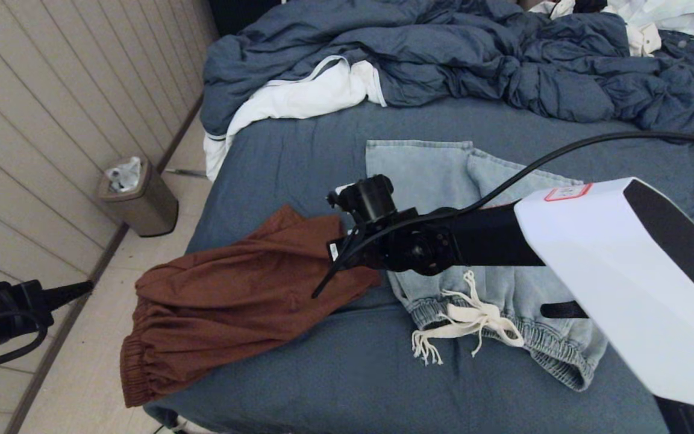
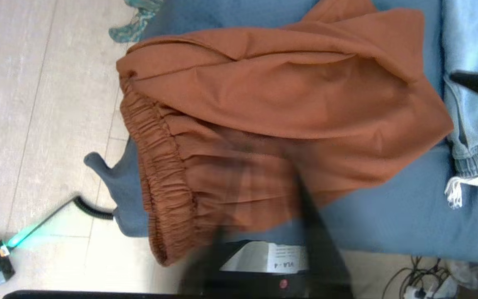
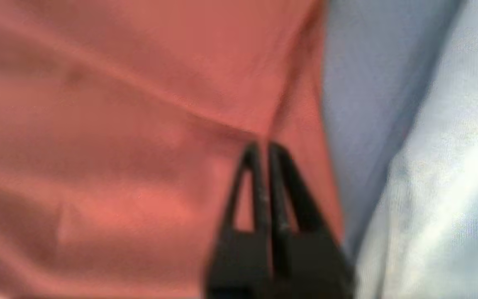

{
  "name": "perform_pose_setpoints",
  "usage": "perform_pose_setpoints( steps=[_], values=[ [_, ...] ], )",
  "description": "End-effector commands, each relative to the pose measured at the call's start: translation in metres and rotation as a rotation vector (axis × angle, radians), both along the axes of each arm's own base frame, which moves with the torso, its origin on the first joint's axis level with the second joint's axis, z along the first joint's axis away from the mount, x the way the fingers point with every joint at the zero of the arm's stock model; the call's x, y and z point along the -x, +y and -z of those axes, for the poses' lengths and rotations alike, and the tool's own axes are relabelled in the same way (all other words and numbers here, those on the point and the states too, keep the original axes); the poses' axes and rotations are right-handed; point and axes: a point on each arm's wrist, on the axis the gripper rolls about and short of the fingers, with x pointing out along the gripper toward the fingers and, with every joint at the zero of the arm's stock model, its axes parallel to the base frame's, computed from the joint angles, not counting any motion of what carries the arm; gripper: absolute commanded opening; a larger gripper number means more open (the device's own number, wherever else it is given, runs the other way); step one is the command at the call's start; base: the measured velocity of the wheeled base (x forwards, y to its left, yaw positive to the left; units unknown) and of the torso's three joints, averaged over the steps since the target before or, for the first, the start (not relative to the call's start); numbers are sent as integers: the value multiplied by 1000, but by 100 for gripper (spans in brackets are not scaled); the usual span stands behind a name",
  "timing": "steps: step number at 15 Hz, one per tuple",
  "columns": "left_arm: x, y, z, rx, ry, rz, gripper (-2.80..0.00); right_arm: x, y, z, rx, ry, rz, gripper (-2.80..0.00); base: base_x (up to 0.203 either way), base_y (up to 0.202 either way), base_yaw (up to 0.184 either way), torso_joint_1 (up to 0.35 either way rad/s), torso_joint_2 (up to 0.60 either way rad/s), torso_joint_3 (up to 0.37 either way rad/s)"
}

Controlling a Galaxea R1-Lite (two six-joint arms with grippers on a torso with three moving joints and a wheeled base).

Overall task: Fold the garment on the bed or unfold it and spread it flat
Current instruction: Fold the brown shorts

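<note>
Rust-brown shorts lie crumpled at the bed's near left corner, where the right gripper, jaws pinched together on a fabric fold, apparently means to spread them, while the left gripper, jaws together, waits beside the bed.

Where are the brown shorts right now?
In the head view the brown shorts lie on the bed's near left corner, waistband hanging over the edge, right beside the light blue jeans, with the right gripper at them.

We see matt rust-brown cloth shorts with a gathered waistband, faded denim trousers with a frayed cotton drawstring, and a brownish plastic bin on the floor.
</note>
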Motion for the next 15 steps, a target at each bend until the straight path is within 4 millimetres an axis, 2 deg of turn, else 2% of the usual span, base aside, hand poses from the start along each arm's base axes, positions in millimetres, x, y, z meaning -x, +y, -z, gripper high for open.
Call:
perform_pose_setpoints(
  steps=[1,5,10,15],
  values=[
    [-5,1,5,14,24,7,-280,6,0,3,15,15,-4,-280,0,0,0,0,0,0],
    [-7,1,7,15,-18,27,-280,2,3,20,37,38,-2,-280,0,0,0,0,0,0],
    [-4,0,3,10,-35,29,-280,-14,22,51,68,50,-8,-280,0,0,0,0,0,0],
    [-6,0,6,38,-21,47,-280,-26,33,69,89,33,3,-280,0,0,0,0,0,0]
  ],
)
